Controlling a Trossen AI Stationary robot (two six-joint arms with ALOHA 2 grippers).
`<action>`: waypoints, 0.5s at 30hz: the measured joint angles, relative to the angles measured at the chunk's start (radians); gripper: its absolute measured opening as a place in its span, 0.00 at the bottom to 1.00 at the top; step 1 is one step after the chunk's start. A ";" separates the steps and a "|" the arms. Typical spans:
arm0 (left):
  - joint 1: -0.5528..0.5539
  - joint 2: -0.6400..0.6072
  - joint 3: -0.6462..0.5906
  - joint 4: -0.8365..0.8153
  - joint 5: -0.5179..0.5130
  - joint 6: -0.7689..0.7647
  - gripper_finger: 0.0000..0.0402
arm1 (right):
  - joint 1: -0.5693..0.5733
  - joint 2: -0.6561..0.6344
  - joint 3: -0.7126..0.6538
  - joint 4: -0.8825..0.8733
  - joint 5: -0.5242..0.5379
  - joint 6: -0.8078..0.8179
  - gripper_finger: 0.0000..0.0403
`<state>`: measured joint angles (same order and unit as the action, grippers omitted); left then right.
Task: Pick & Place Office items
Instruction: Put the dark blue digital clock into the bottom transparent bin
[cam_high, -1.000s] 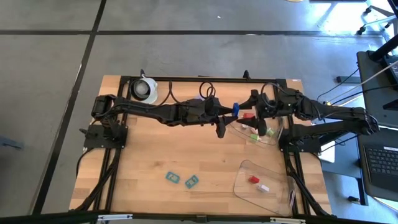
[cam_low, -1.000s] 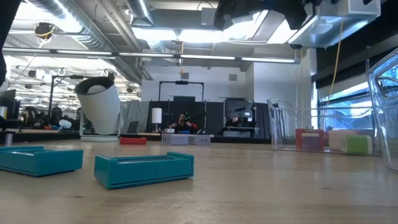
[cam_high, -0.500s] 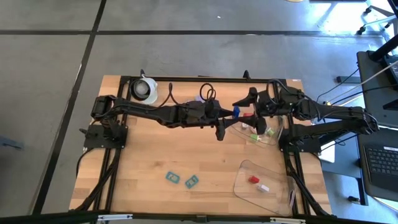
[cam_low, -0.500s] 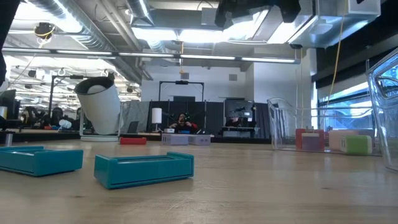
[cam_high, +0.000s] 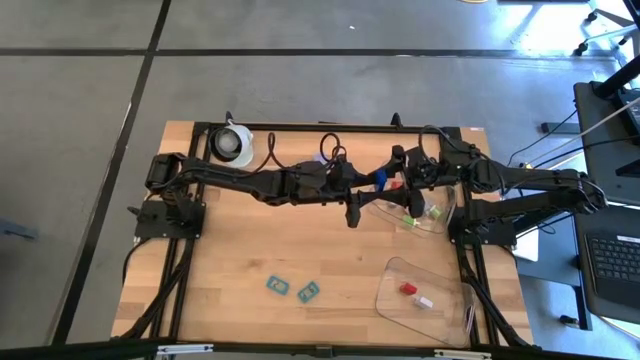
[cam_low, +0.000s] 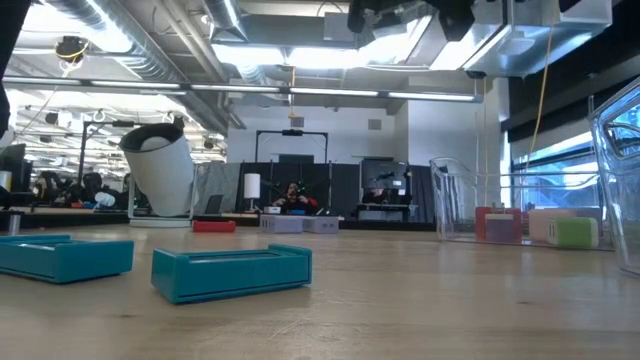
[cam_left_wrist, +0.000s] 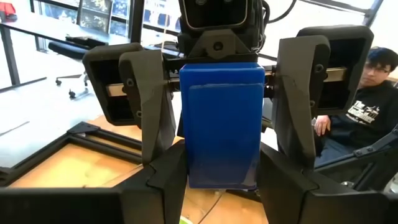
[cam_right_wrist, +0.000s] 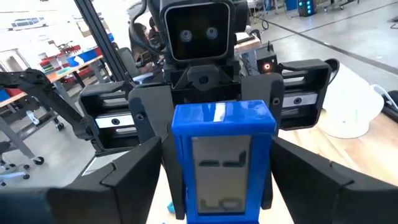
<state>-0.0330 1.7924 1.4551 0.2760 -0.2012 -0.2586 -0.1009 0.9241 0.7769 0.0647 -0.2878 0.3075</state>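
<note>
Passing a blue block (cam_high: 380, 177) from one arm to the other is the step in hand, judging from how the two are meeting in the air at about 1 o'clock from the middle of the surface (cam_high: 230, 260). The left hand (cam_high: 371, 179) is clenching the block by its lower part, and the block is standing upright between its fingers in the left wrist view. The right hand (cam_high: 391, 181) is facing it head-on with its fingers spread on either side of the block, a narrow gap showing on each side, so it is straddling the block rather than gripping it. To do this well, the right hand should be closing squarely on the free upper part of the block, and the left should be letting go only once that grip is firm; releasing too soon would likely be dropping the block onto the clear tray (cam_high: 441, 222) lying just below at 2 o'clock, which is already holding red, green and pale pieces. A second clear tray (cam_high: 392, 296) is sitting at 4 o'clock with a red piece (cam_high: 407, 289) and a white piece (cam_high: 424, 301), and two teal pieces (cam_high: 277, 284) are lying loose at 6 to 7 o'clock, waiting to be collected.
</note>
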 joint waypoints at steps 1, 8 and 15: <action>0.000 0.000 0.000 0.000 0.000 0.001 0.39 | 0.000 -0.002 -0.001 0.003 0.000 -0.001 0.71; 0.000 -0.002 0.002 -0.001 0.004 0.003 0.40 | 0.000 -0.005 -0.002 0.026 0.009 -0.008 0.71; 0.000 0.000 0.004 0.001 0.012 -0.004 0.39 | -0.002 -0.022 -0.003 0.024 0.022 -0.012 0.70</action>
<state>-0.0326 1.7926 1.4590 0.2771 -0.1896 -0.2625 -0.1027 0.9024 0.7742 0.0886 -0.2661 0.2953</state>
